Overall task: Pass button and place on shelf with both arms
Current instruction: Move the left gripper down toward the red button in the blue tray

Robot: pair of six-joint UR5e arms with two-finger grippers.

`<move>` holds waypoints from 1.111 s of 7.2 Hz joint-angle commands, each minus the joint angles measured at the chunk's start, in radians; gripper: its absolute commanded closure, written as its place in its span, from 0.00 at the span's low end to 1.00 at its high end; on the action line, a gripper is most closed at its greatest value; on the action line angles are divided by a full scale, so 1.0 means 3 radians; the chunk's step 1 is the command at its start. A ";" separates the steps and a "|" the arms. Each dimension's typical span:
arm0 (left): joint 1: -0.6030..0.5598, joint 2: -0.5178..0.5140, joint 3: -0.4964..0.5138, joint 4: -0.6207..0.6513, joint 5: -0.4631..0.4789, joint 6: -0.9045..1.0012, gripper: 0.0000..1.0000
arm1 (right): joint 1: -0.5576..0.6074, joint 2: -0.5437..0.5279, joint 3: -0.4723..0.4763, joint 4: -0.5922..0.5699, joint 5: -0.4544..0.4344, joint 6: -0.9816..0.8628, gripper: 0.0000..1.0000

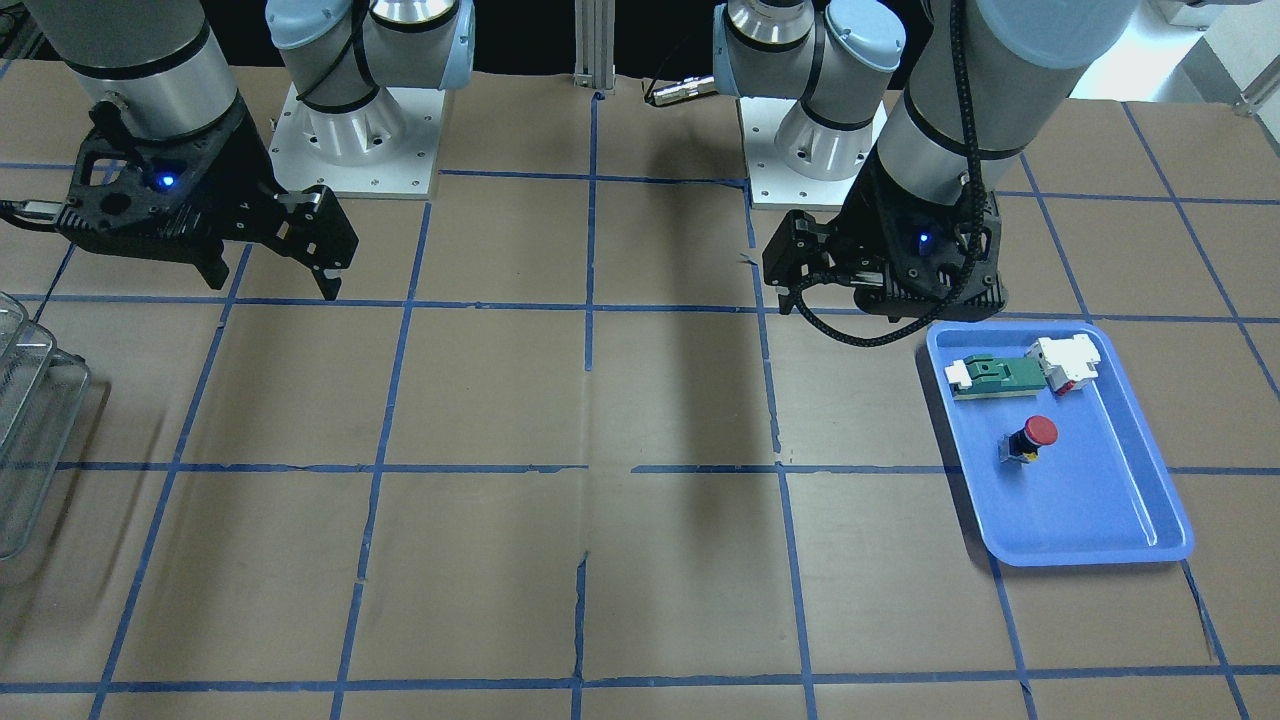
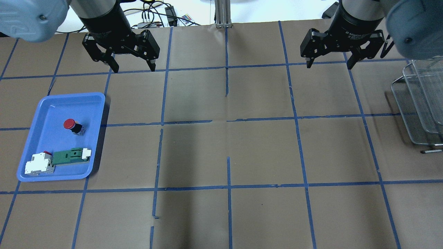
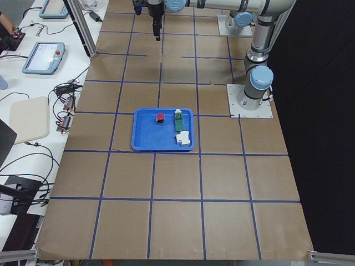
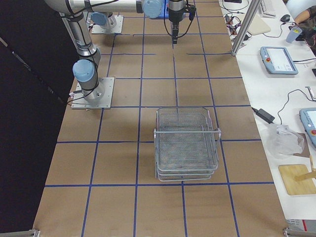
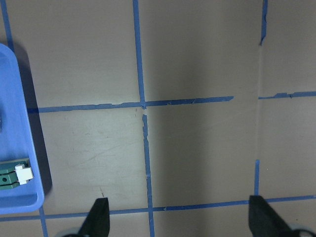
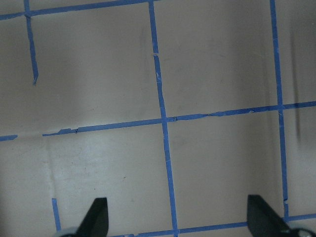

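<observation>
The button point(image 2: 71, 125), red cap on a black barrel, stands upright in the blue tray point(image 2: 98, 103) at the table's left; it also shows in the front view point(image 1: 1030, 438) and the left side view point(image 3: 160, 117). My left gripper point(image 2: 134, 69) hangs open and empty above the table, beyond the tray and a little to its right; its fingertips point(image 5: 98, 217) show spread wide. My right gripper point(image 2: 328, 66) is open and empty above bare table, left of the shelf point(image 2: 420, 103). The shelf is a wire-mesh rack at the table's right end point(image 4: 186, 143).
A green-and-white flat part point(image 2: 71, 155) and a white-and-red block point(image 2: 38, 164) lie in the tray near the button. Blue tape lines grid the brown table. Tablets and cables lie on the operators' side desk point(image 3: 44, 58).
</observation>
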 commanded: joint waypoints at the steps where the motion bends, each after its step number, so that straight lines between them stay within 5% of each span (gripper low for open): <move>1: 0.0016 -0.0010 -0.0020 0.0015 -0.0016 0.0012 0.00 | 0.0000 0.0000 0.0000 -0.0003 0.0003 0.0004 0.00; 4: 0.0164 -0.0052 -0.0305 0.0168 -0.0001 0.0144 0.00 | 0.0000 0.0000 0.0000 -0.0003 -0.0002 -0.0001 0.00; 6: 0.0633 -0.0067 -0.0765 0.0719 0.0009 0.0455 0.00 | 0.0000 0.0000 0.0000 0.0017 -0.0002 -0.0011 0.00; 8: 0.0981 -0.0087 -0.1159 0.1184 0.0004 0.1384 0.00 | 0.0000 -0.0005 0.0000 0.0032 -0.0002 -0.0006 0.00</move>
